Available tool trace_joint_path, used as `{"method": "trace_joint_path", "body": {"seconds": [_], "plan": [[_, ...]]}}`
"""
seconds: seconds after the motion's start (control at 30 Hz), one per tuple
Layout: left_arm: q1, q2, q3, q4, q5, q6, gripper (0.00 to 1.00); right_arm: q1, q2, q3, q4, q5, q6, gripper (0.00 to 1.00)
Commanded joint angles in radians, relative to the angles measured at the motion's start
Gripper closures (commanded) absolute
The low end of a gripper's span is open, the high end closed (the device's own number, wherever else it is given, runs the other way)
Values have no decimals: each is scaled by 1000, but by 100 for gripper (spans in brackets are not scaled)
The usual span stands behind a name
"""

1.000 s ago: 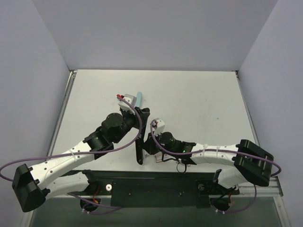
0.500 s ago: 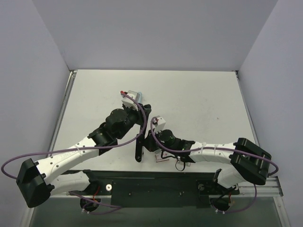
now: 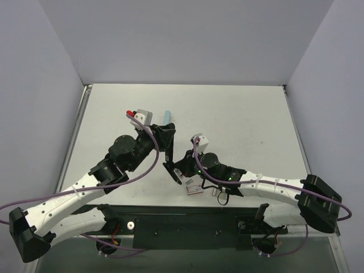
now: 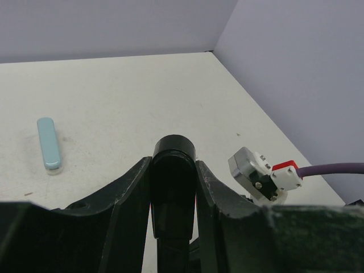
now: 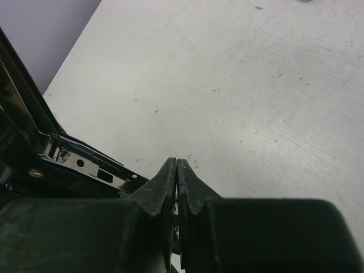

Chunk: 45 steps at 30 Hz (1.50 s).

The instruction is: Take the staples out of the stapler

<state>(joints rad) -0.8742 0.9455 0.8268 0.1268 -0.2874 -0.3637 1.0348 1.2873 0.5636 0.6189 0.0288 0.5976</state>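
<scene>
- Here, the left gripper (image 4: 172,168) is clamped on the stapler (image 4: 173,151): both its fingers press against the sides of the black rounded end, which sticks out between them
- From above, the stapler is in the near middle of the table (image 3: 239,125), between the two arms, and it runs from the left gripper toward the near edge; I cannot tell if its lower end touches the table
- The stapler is opened: in the right wrist view its metal staple channel (image 5: 85,165) lies bare at the left, with a small spring (image 5: 60,151) on it; if staples are in this channel, I cannot tell
- The right gripper (image 5: 177,166) is just beside this channel, with its two fingers (image 5: 162,185) pressed together tip to tip; whether something thin is between them is not visible
- A small pale box (image 3: 194,185) lies on the table just beside the right gripper, on its near side; what it holds is too small to tell
- A pale blue bar (image 4: 48,145) lies flat on the table farther back, well apart from the stapler and from both grippers
</scene>
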Motion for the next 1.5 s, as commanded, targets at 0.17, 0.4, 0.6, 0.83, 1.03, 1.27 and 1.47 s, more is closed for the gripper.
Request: {"method": "trace_joint_path", "body": {"seconds": [0.17,0.4,0.6,0.83,1.03,1.27,1.47], "plan": [[4,-137,-8,27,10,-52,100,4,-241,33,-267,174,-101,100],[3,-178,-29,10,-7,-55,100,14,-417,-2,-432,249,-101,100],[3,-195,-40,11,-13,-61,100,31,-461,-60,-458,154,-3,100],[3,-206,-58,22,-27,-84,100,128,-336,-117,-312,115,111,100],[1,-214,-68,22,-29,-99,100,218,-175,-122,-133,190,198,100],[1,-251,-66,-15,-22,-115,100,248,-95,-117,-77,330,267,100],[1,-296,-95,-55,-3,-165,100,229,-151,-137,-87,419,265,100]]}}
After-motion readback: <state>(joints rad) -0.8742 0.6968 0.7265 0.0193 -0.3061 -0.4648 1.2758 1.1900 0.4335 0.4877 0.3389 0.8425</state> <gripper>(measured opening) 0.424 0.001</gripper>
